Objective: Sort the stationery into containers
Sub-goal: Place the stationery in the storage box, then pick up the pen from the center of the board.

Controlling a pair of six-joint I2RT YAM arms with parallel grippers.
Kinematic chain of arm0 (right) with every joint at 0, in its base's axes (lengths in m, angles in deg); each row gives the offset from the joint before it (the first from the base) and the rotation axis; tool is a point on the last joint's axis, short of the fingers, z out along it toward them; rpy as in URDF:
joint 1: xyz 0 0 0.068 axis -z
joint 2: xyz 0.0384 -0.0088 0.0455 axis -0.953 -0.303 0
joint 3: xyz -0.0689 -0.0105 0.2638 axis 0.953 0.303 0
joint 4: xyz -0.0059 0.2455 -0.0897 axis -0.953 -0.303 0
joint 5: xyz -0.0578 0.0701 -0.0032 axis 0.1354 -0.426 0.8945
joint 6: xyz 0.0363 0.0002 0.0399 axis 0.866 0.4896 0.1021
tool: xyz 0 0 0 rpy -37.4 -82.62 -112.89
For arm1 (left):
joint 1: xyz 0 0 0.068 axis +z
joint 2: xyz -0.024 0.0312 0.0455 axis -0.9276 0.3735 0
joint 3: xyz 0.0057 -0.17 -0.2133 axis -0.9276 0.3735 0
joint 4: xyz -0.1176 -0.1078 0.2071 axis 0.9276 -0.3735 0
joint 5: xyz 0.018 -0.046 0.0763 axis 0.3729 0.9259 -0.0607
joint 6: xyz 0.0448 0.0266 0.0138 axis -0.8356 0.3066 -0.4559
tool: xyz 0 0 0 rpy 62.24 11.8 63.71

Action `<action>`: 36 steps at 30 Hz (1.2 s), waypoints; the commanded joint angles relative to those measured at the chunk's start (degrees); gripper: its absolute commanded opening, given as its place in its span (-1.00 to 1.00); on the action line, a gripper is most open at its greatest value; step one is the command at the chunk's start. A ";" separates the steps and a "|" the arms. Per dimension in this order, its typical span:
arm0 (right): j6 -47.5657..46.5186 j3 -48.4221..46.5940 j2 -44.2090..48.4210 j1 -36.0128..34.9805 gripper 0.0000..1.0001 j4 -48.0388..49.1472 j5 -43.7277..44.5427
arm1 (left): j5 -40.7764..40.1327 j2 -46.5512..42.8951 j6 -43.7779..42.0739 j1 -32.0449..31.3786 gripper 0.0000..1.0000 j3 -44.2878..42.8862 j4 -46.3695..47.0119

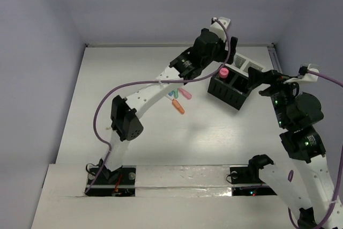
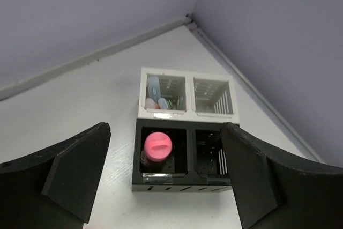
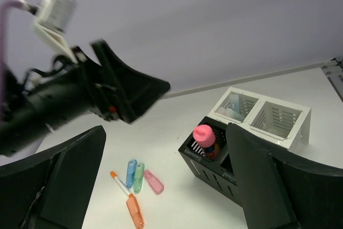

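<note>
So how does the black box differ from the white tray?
Colour: the black box is dark, the white tray pale. Contents: the black box holds one pink-capped bottle standing upright; the white tray holds several pieces in one cell. Both have slotted walls, sit joined, and show one empty cell in the left wrist view.

A flat white matte table top [image 1: 203, 143] fills the middle of the top view. It is boxed in on three sides by plain pale lilac-grey walls: a back wall [image 1: 161, 4] at 12 o'clock, a left side wall [image 1: 32, 79] at 9 o'clock and a right side wall [image 1: 316, 20] at 3 o'clock. The back wall meets the table in a thin grey seam [image 1: 134, 45]. A narrow metal rail [image 1: 274, 56] lies along the table's edge at 2 o'clock. At 6 o'clock a glossy strip [image 1: 182, 178] crosses the near edge. The light is soft and even, leaving only faint blurred shadows on the white surface.
</note>
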 commanded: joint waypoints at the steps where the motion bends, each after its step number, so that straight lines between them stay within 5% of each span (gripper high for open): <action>1: -0.16 -0.43 -1.02 -0.11 1.00 3.67 -2.91 | -1.72 -7.14 -1.19 -0.40 0.63 -2.22 2.45; 7: 1.16 0.36 -4.72 -0.11 1.00 4.72 -13.18 | -8.66 -23.21 -0.40 -0.40 0.80 15.24 5.95; 11: 3.35 1.68 -7.79 -0.11 0.99 7.70 -22.24 | -16.98 -45.26 2.94 -0.40 0.97 43.31 12.63; 14: 4.41 3.09 -9.46 -0.11 1.00 10.69 -27.52 | -23.23 -59.24 6.27 0.13 0.98 55.92 12.03; 21: 7.83 3.88 -22.37 -2.12 0.97 18.96 -40.88 | -29.94 -78.59 10.33 0.66 0.98 63.79 -0.70; 31: 1.25 -5.25 -44.43 -17.76 0.95 17.21 -27.46 | -34.07 -90.19 12.96 0.66 0.98 71.78 -8.54; 36: -5.32 -14.56 -60.13 -25.15 0.88 14.66 -27.53 | -37.58 -95.47 12.53 0.66 0.98 78.37 -7.31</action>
